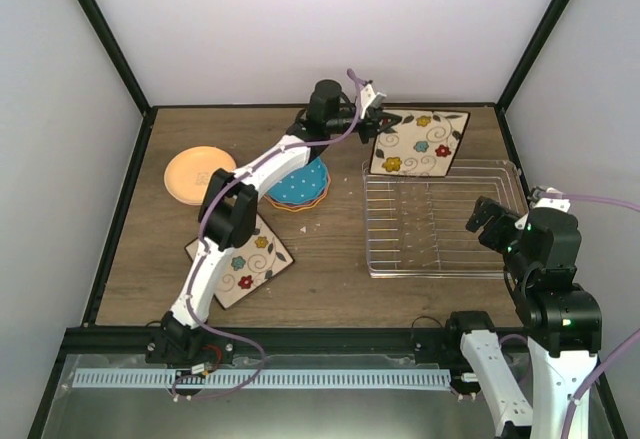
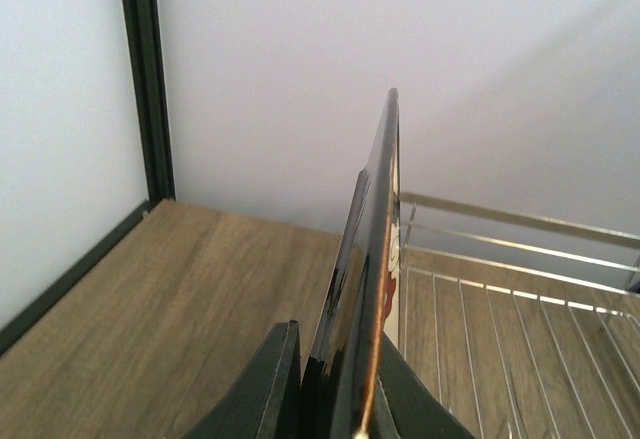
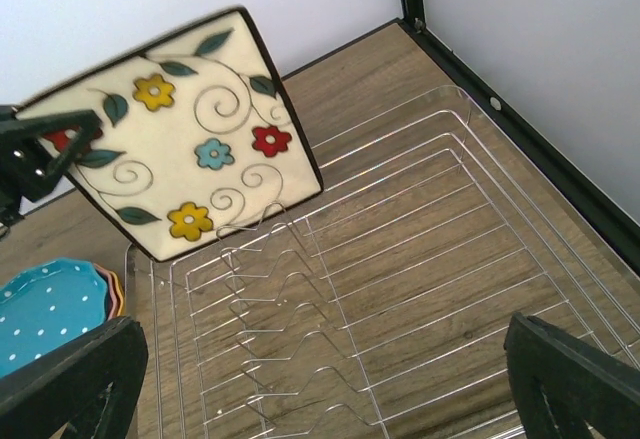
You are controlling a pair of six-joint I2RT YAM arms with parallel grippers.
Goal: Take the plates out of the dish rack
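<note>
My left gripper point(image 1: 383, 123) is shut on the left edge of a square cream flower plate point(image 1: 420, 142) and holds it above the far end of the silver wire dish rack point(image 1: 505, 271). The left wrist view shows the plate edge-on point(image 2: 378, 249) between the fingers. In the right wrist view the plate point(image 3: 180, 139) hangs over the rack point(image 3: 420, 249), whose tines hold nothing. A teal dotted plate point(image 1: 298, 186) tops a stack left of the rack. An orange plate point(image 1: 197, 174) and a second square flower plate point(image 1: 243, 259) lie on the table. My right gripper point(image 1: 493, 227) is open over the rack's right side.
The table has a black frame and white walls close behind and at both sides. The left arm stretches across the table's middle over the teal stack. The rack takes up the right half of the table.
</note>
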